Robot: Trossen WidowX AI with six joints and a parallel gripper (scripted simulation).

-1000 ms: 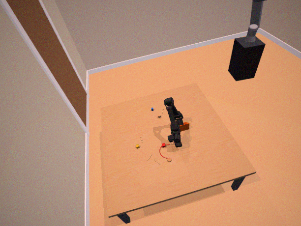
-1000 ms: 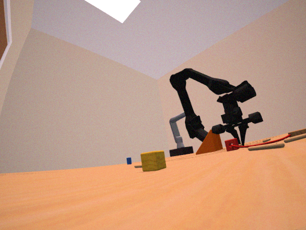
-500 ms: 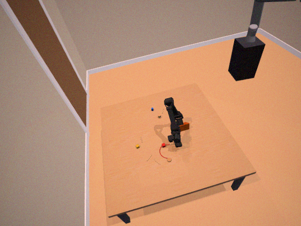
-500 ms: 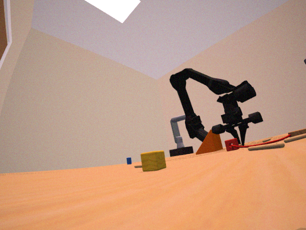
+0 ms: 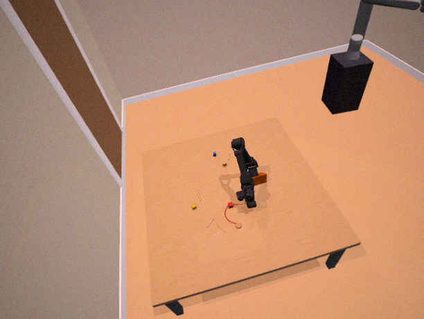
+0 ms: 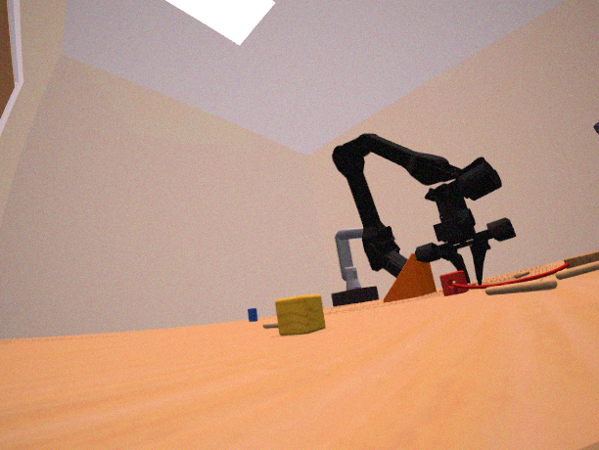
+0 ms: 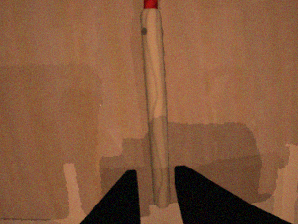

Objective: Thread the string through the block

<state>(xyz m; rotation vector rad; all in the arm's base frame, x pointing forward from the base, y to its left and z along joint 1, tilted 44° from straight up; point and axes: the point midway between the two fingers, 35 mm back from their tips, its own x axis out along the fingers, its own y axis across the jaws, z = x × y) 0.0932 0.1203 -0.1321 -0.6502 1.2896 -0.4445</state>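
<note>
The small red block with the hole stands on the table. The red string curves from the round button into one side of the block. The stick lies beyond the other side; a bit of red string shows at its end in the wrist view. My gripper is slightly open, pointing down close to the table. Its fingertips stand on both sides of the stick's far end, with gaps beside it. The inside of the hole is hidden.
An orange wedge stands near my arm's base. A yellow cube, a blue cylinder and a small dark object lie farther off. Several loose sticks lie about, one left of the button.
</note>
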